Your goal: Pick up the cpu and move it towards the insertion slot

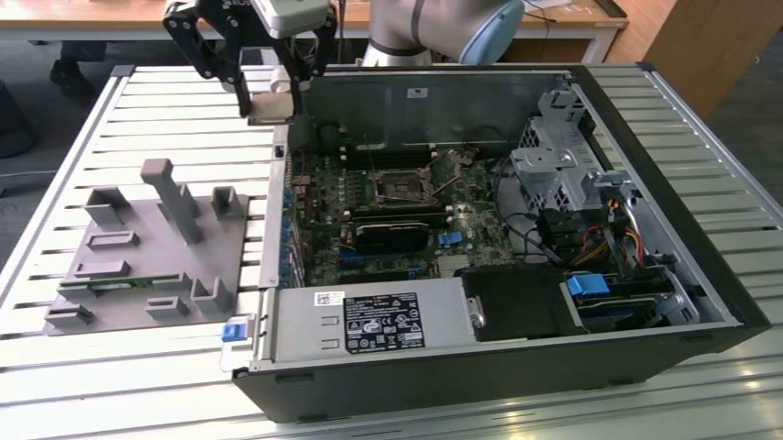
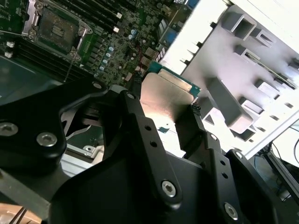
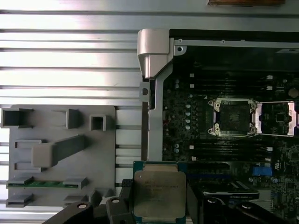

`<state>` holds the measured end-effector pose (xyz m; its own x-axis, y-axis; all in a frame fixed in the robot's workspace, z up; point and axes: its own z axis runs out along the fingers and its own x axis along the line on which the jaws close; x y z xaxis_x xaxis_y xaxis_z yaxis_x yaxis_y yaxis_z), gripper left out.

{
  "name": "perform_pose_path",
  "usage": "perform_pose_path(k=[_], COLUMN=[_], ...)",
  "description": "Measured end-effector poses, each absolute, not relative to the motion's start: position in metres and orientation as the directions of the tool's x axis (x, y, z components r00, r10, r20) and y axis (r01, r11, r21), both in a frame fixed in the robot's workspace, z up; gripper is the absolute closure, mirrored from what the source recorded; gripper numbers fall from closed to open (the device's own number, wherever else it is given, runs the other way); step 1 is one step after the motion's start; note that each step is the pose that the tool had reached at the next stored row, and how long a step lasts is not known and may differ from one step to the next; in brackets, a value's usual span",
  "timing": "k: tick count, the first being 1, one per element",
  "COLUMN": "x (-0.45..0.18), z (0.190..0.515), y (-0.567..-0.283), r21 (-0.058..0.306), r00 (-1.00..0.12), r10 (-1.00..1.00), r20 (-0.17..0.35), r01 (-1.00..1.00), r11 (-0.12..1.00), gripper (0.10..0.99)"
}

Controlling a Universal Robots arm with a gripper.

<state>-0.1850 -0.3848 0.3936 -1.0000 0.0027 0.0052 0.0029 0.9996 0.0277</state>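
Note:
The cpu [image 1: 271, 106], a flat square chip with a silver top [image 3: 159, 192], hangs in the air with my gripper [image 1: 271, 97] shut on it. It is held above the left wall of the open computer case, near the far corner in the exterior view. Both wrist views show the black fingers [image 2: 136, 116] pressing on opposite edges of the cpu [image 2: 167, 93]. The insertion slot [image 1: 404, 184] lies on the motherboard inside the case, a square socket with a silver frame [image 3: 232, 116] and a dark centre [image 2: 56, 28]. Its cover plate [image 3: 276, 117] is folded open beside it.
A grey holder fixture [image 1: 147, 247] stands on the slatted table on the exterior view's left, with a green memory stick [image 3: 46, 183] in it. The case wall [image 3: 154, 51] rises between fixture and motherboard. Drive cages and cables [image 1: 575, 192] fill the case's right side.

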Motion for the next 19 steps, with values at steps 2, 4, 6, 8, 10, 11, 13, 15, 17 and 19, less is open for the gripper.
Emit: perform_pose_path(k=[2, 4, 6, 8, 10, 11, 13, 15, 17, 19], x=[-0.183, -0.181, -0.179, -0.177, -0.175, -0.174, -0.171, -0.169, -0.167, -0.164], z=[0.394, 0.394, 0.394, 0.394, 0.394, 0.394, 0.394, 0.394, 0.394, 0.394], y=[-0.385, -0.385, -0.385, -0.385, -0.385, -0.385, -0.385, -0.384, -0.384, -0.384], r21=[0.028, 0.028, 0.028, 0.028, 0.028, 0.028, 0.028, 0.028, 0.028, 0.028], r00=[-1.0, -1.0, -1.0, -1.0, -1.0, -1.0, -1.0, -1.0, -1.0, -1.0], r10=[0.003, 0.003, 0.003, 0.003, 0.003, 0.003, 0.003, 0.003, 0.003, 0.003], r20=[0.005, 0.005, 0.005, 0.005, 0.005, 0.005, 0.005, 0.005, 0.005, 0.005], r01=[0.003, 0.003, 0.003, 0.003, 0.003, 0.003, 0.003, 0.003, 0.003, 0.003], r11=[1.0, 1.0, 1.0, 1.0, 1.0, 1.0, 1.0, 1.0, 1.0, 1.0], gripper=[0.545, 0.545, 0.545, 0.545, 0.545, 0.545, 0.545, 0.545, 0.545, 0.545])
